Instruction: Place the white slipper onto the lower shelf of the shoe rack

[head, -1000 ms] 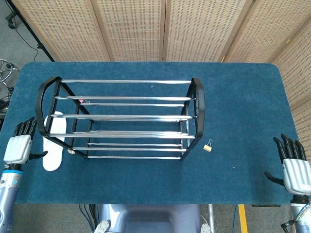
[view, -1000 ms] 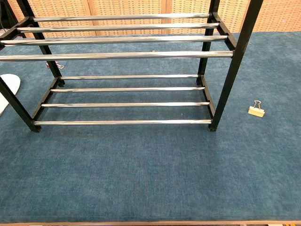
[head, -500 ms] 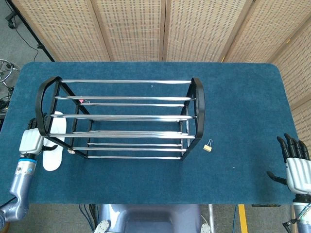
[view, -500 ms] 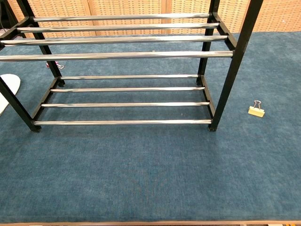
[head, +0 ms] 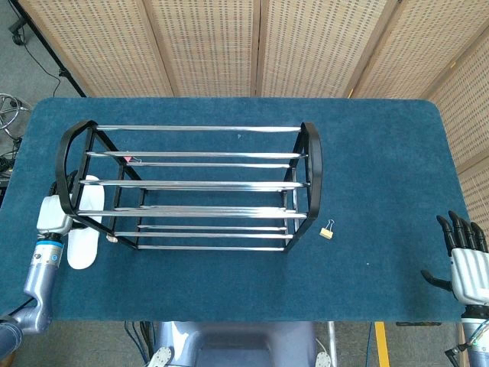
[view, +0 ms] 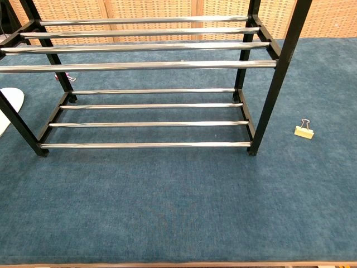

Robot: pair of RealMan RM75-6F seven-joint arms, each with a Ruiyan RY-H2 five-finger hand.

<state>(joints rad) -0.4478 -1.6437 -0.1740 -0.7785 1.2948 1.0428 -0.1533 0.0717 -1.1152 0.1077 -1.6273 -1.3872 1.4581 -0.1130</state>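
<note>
The white slipper lies flat on the blue table, just outside the left end of the shoe rack; its far part sits behind the rack's black end loop. The chest view shows only a white sliver of the slipper at the left edge. The lower shelf of chrome bars holds nothing. My left hand is at the slipper's left edge, fingers stretched toward the rack end, thumb toward the slipper, gripping nothing. My right hand hovers off the table's front right corner with fingers spread.
A small binder clip lies on the table right of the rack, also seen in the chest view as a binder clip. A small pink item lies under the rack's back left. Wicker screens stand behind the table.
My left hand has moved right, from the table's left edge up against the slipper's side. The right hand has slid slightly toward the front right. The slipper has not moved.
</note>
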